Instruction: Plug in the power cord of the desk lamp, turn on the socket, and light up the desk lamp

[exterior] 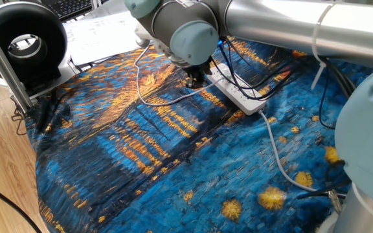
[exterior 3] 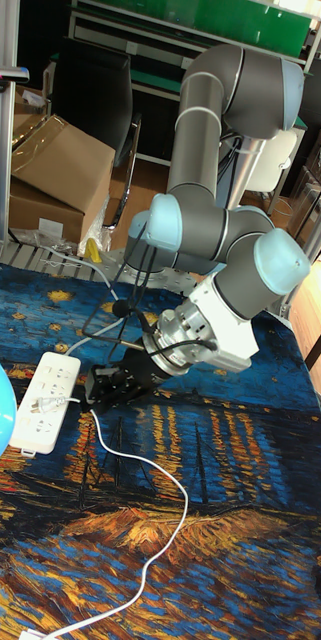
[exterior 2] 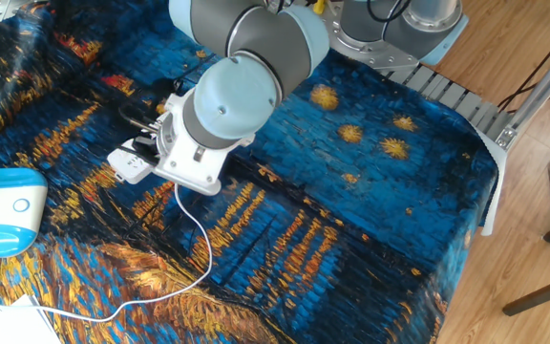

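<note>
Cord (exterior 3: 150, 500) is seen nearest in the tall fixed view: a very thin white line, limp, looping over the painted blue-and-orange tablecloth (exterior 3: 230, 560) and running past the black gripper (exterior 3: 108, 385). The small white plug at its end appears to sit in the socket, outside the fingers, though the plug itself is too small to be made out clearly. Just beyond the fingertips, on the side away from the robot's wrist, the socket (exterior 3: 42, 400) is found, a long white hard-plastic power strip lying flat with its row of outlets facing up. Its long axis is set roughly across the gripper's line of approach, and the plug is judged to be already in an outlet on the strip's top. In the other fixed view only one end of the strip (exterior 2: 130, 164) is left uncovered by the wrist. Farther off, the thick pale-grey cable (exterior: 278, 152) is seen trailing from the strip's far end.
</note>
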{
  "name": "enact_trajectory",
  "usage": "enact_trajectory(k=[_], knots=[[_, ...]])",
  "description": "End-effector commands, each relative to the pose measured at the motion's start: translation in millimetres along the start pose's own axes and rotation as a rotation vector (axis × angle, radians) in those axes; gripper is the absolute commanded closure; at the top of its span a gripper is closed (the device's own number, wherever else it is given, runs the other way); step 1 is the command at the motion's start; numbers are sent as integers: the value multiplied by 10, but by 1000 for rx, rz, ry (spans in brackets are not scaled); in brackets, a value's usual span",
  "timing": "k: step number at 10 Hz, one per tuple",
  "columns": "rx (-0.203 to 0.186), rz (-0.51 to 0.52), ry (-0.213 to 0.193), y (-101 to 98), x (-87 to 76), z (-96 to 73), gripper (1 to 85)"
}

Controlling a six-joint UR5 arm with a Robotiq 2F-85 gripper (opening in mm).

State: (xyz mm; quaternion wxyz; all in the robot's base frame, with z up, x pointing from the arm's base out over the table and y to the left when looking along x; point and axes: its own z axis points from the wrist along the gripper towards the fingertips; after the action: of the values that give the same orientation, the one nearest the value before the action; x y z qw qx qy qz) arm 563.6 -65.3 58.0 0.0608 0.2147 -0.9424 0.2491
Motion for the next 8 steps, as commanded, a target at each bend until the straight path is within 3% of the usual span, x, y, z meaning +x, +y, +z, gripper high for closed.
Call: enact_trajectory(k=[1, 4, 6, 8], knots=[[-76, -64, 4, 205, -5, 31, 533], [-72, -155, 5, 177, 22, 141, 543], [-99, -165, -11, 218, 43, 239, 547], [-71, -193, -15, 149, 14, 275, 547]])
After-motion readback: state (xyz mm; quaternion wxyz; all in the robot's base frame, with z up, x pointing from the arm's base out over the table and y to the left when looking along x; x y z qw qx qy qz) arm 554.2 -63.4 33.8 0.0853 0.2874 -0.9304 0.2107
